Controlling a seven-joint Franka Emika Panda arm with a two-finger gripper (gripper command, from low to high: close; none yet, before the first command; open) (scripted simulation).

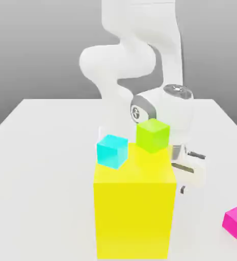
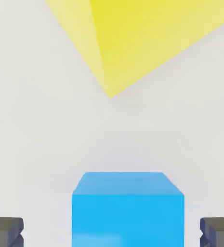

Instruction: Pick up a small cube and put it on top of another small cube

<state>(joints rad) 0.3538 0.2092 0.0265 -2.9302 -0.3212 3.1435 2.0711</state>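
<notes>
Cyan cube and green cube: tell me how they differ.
The cyan cube is turquoise; the green cube is lime. The cyan cube sits toward the exterior view's left on the yellow block, the green cube toward the right. The cyan cube shows lower in the picture than the green one. Both look alike in size and rest on the block's top.

From my station I saw a plain white table (image 1: 44,153) under soft, even light, and behind it a bare grey wall (image 1: 38,46).
</notes>
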